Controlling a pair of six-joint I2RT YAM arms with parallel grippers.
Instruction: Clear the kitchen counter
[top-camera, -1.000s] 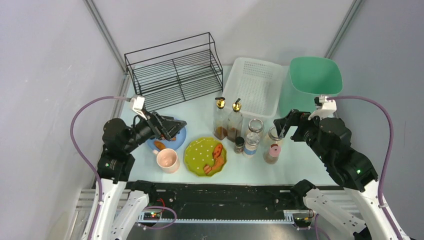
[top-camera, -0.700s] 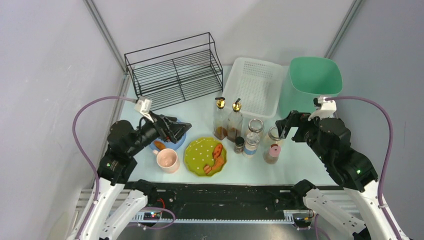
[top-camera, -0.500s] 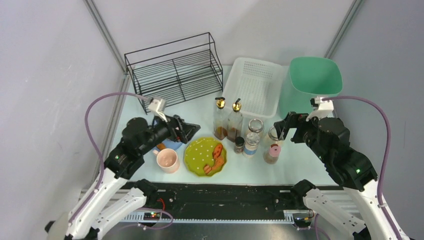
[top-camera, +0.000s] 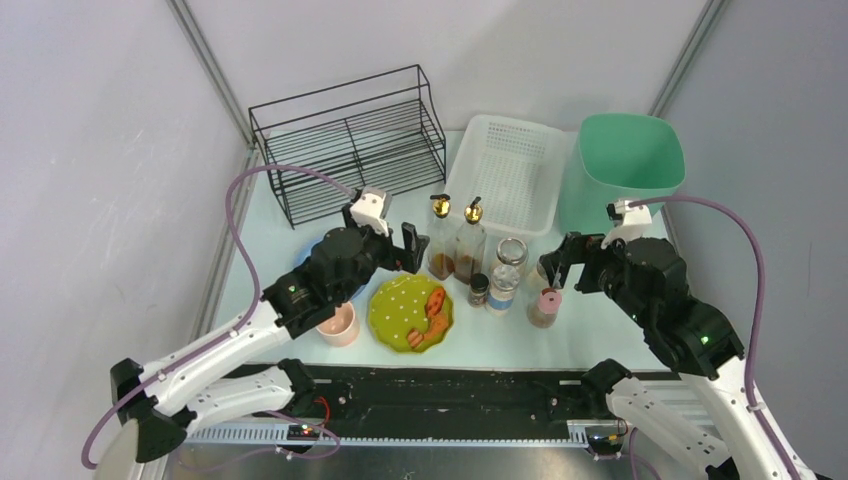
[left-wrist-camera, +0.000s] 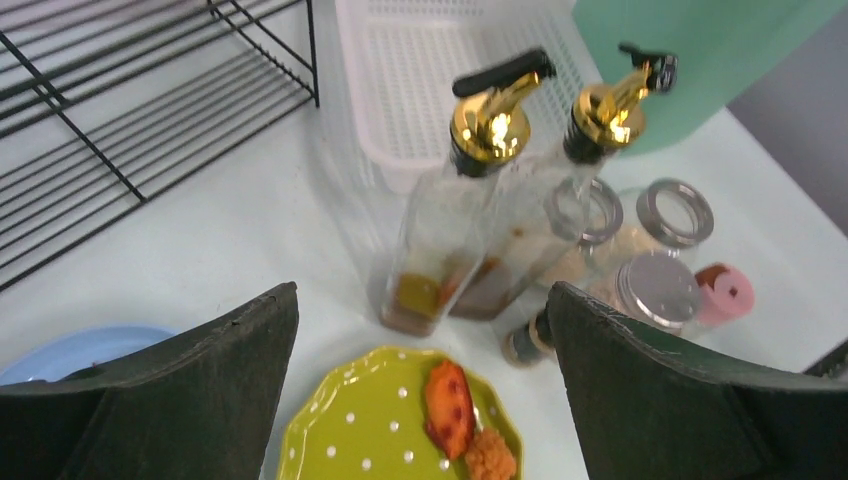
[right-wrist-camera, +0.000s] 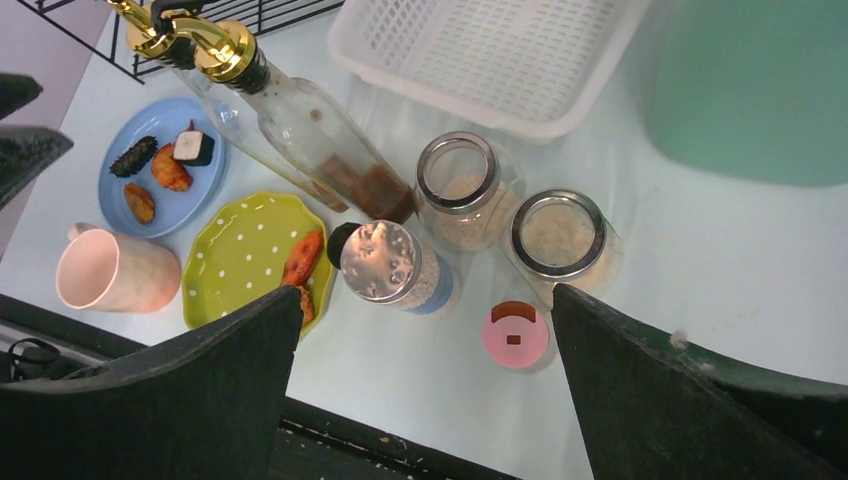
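From above, your left arm (top-camera: 300, 290) hides most of the blue plate (right-wrist-camera: 200, 200) and part of the pink mug (top-camera: 341, 326). The left wrist view blurs the oil bottles (left-wrist-camera: 440, 250).

The light is soft and even, falling from overhead, bright but never harsh. Shadows on the pale surface (top-camera: 500, 335) are faint. Small glints catch the gold pourers (left-wrist-camera: 490, 120) and a metal jar lid (right-wrist-camera: 378, 262). The left wrist view is smeared, its bottles (left-wrist-camera: 440, 250) blurred. The overhead and right wrist views look crisp.
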